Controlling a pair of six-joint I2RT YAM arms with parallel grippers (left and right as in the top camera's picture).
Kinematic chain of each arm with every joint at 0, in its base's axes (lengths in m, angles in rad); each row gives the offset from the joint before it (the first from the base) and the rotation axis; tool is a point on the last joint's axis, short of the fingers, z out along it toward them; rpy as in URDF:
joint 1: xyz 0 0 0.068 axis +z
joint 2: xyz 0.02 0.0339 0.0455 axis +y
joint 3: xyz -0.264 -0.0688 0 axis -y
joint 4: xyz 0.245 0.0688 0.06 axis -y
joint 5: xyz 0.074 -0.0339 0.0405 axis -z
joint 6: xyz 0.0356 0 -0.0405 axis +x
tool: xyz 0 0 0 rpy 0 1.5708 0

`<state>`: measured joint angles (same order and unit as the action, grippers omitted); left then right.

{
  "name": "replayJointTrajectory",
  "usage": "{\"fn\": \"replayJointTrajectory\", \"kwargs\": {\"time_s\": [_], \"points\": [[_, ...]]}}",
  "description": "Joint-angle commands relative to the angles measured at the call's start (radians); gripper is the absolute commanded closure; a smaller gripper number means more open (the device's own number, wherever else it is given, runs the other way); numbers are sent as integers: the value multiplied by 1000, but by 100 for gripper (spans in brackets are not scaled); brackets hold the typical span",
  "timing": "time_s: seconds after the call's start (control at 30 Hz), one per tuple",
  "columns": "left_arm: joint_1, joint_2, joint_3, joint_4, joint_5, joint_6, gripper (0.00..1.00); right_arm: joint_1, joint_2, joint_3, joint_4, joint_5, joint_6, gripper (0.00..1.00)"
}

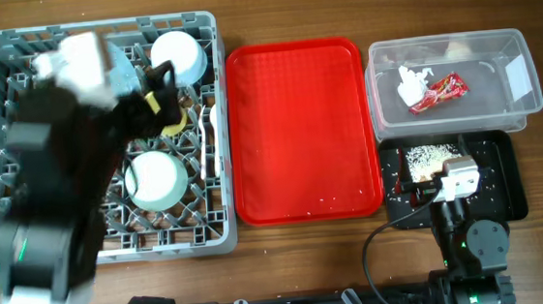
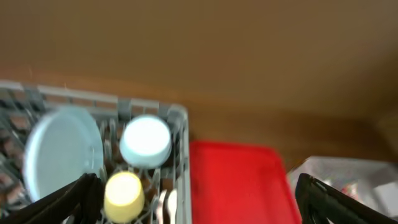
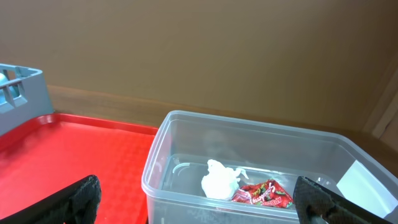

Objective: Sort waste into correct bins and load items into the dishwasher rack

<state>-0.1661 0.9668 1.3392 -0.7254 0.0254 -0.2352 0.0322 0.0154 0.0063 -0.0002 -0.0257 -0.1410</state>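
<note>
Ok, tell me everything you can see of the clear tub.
The clear tub is a translucent plastic rectangle with rounded corners and a rolled rim, upright on the table, right of the red tray and just beyond the black tray. A white label sits at its right end. Inside lie a crumpled white napkin and a shiny red wrapper, touching each other. No lid; nothing grips it.

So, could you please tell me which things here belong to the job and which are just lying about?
Job: grey pegged plastic rack, two pale blue bowls, yellow cup, white crumpled napkin, shiny red wrapper, clear plastic tub, shallow black tray, rice scraps, flat red plastic tray.
Lying about: brown wooden table.
</note>
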Motion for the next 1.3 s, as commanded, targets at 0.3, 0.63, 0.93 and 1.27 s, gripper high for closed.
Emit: {"fn": "replayJointTrajectory", "kwargs": {"time_s": [0.3,0.63,0.93,1.27], "points": [[261,-588,-240,-173,8,-8,0,4,-12,-1,2,-17,-14,0],[315,-963,-860,158,169,-13,0,4,-12,-1,3,-17,-14,0],[190,-962,-1187,882,150,-13,0,4,-12,-1,3,-17,-15,0],[150,-964,-1333,874,14,-72,0,4,-12,-1,2,-17,-14,0]]}}
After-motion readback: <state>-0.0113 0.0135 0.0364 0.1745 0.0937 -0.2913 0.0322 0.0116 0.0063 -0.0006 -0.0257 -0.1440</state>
